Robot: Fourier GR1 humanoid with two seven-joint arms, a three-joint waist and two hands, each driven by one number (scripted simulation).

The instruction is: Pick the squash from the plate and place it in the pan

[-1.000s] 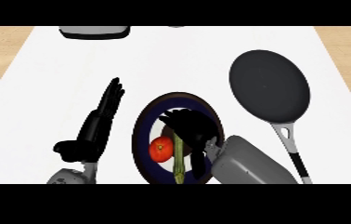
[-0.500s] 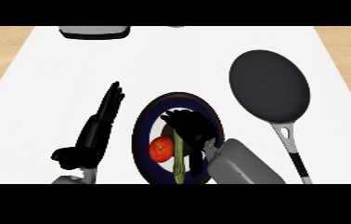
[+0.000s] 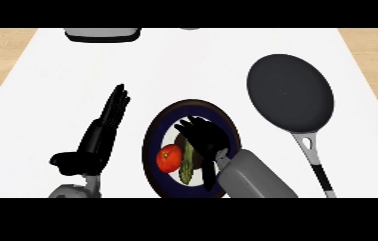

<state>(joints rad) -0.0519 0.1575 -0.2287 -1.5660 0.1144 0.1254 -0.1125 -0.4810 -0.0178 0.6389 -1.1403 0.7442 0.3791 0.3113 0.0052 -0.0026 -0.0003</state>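
The squash has shifted toward the tomato; my right hand point(image 3: 208, 140) drifts slightly left, open above the plate point(image 3: 150, 145). Squash point(image 3: 188, 165) lies on it, lower centre, ungrasped. Lift and carry to the pan point(image 3: 289, 92), upper right, remain. Left hand point(image 3: 103, 130) rests open, lower left.

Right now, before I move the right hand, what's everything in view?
counter: one, white, fills the view.
plate: one, dark blue with a white centre, near edge, middle.
tomato: one, red, on the plate's left part.
squash: one, green, on the plate, just right of the tomato.
pan: one, dark grey, right of the plate, handle toward the robot.
grey item: one, far edge at left, cut off, cannot name.
left hand: black, open, resting left of the plate.
right hand: black, over the plate by the squash.
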